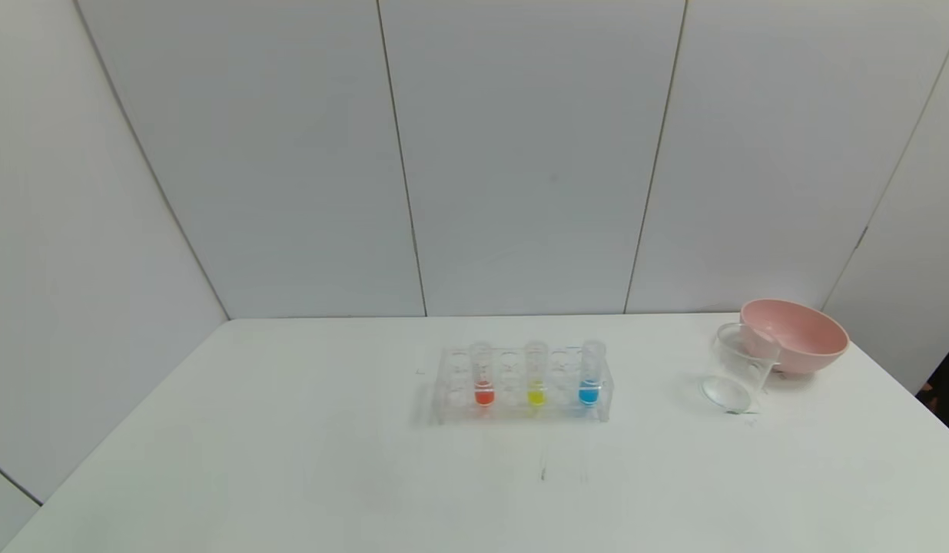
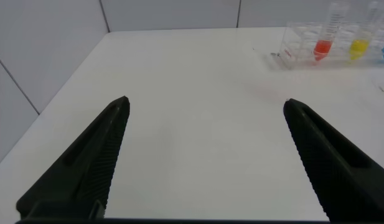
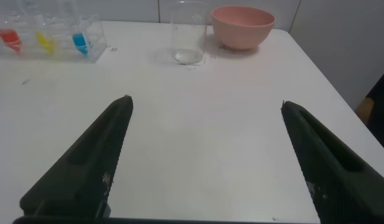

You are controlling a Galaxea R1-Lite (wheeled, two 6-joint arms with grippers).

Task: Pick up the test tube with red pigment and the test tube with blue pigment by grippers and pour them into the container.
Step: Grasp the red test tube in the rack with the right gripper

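The test tube with red pigment [image 1: 483, 376] and the test tube with blue pigment [image 1: 591, 374] stand upright in a clear rack [image 1: 520, 411] mid-table, a yellow tube [image 1: 535, 376] between them. The container, a clear glass beaker [image 1: 737, 369], stands to the rack's right. Neither gripper shows in the head view. My left gripper [image 2: 206, 102] is open and empty over bare table, the red tube [image 2: 323, 37] far ahead. My right gripper [image 3: 205, 101] is open and empty, with the beaker [image 3: 188, 32] and the blue tube [image 3: 81, 37] ahead.
A pink bowl [image 1: 795, 335] stands just behind the beaker near the table's back right; it also shows in the right wrist view [image 3: 243, 26]. White wall panels close the back and sides. The table's right edge [image 1: 916, 403] drops off past the bowl.
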